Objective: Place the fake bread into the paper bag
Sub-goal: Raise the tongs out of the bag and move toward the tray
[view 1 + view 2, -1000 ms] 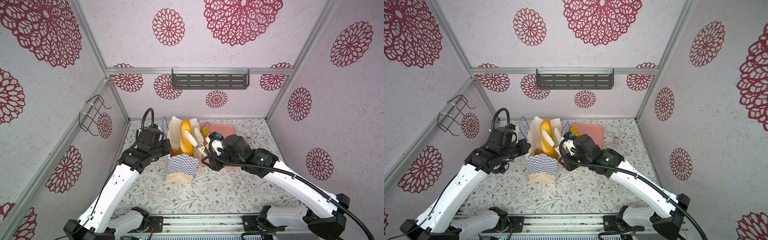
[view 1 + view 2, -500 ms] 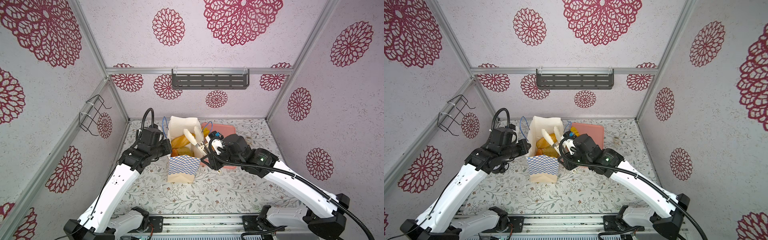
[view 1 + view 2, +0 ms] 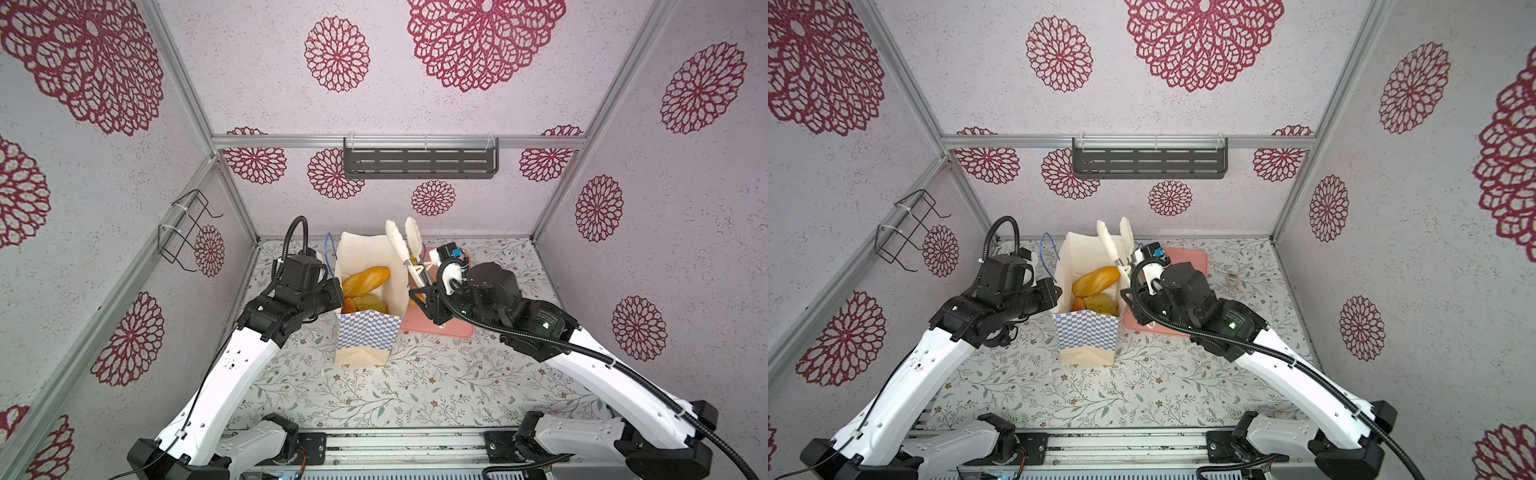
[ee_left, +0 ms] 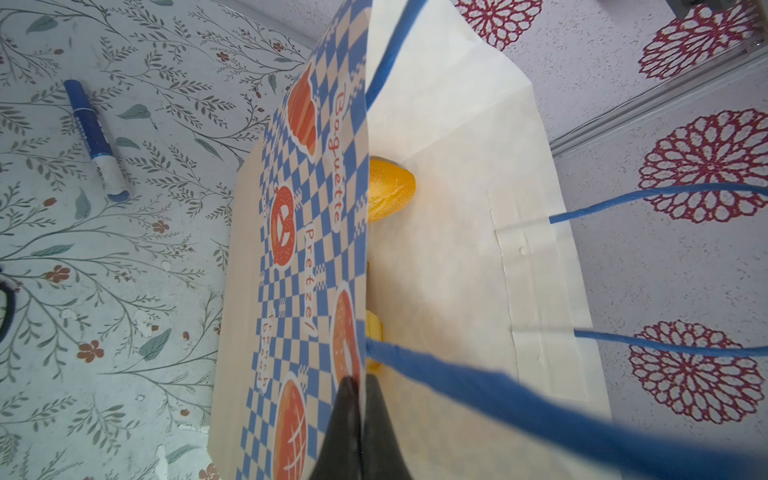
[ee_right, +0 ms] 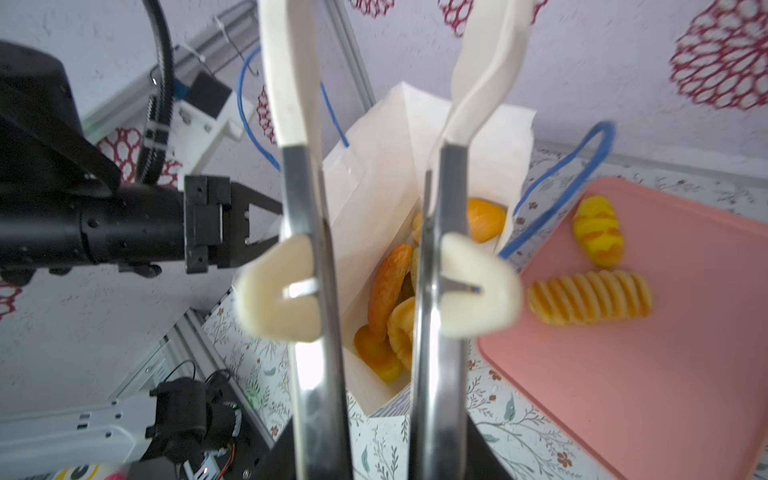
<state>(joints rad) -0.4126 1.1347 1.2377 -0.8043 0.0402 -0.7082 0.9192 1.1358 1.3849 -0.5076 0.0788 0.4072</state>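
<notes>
On the left, the left arm reaches in from the side well above the table, its gripper slanting down. The left gripper [image 4: 356, 384] has its jaws pressed together on the near rim of the paper bag [image 3: 365, 336], one finger outside the checkered wall and one inside. That thin paper looks light and easily creased, so a pinch at the top edge seems the right place to steady it and keep the mouth spread. The bag stands upright on the table, and the long loaf [image 3: 365, 280] lies slanted inside over a few smaller breads [image 5: 390, 332]. These toys are probably light, smooth and rounded, so liable to slip out of a loose squeeze. To the right of the mouth, the tongs [image 3: 395, 243] point up and away with their white tips apart and nothing between them. The right gripper [image 3: 424, 291] is clamped on their metal arms, with the forearm angled up from the right. Farther right, the long ridged roll [image 5: 590, 297] and the short ridged roll [image 5: 598, 230] lie apart on the pink tray [image 5: 623, 395]. Each is best taken across its middle, with the tips seated in the grooves.
</notes>
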